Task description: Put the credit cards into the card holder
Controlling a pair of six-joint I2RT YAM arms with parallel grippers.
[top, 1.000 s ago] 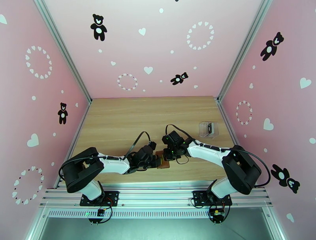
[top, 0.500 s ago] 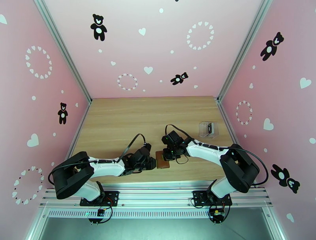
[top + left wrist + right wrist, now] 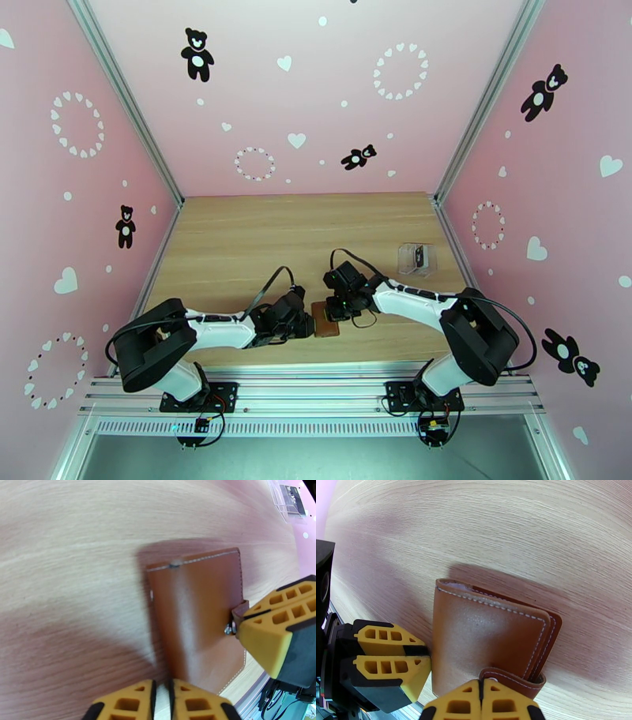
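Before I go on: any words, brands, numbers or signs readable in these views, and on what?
Nothing can be read.
Dark card in the clear box: pale print, too blurred to read.
Brown wallet: no text or brand on its visible faces, only stitching and a snap.
Pink walls: bears, hearts and dots, no words.

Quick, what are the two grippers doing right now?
Left gripper: nearly closed at the wallet edge; holding it cannot be told.
Right gripper: closed, pinching the wallet tab.
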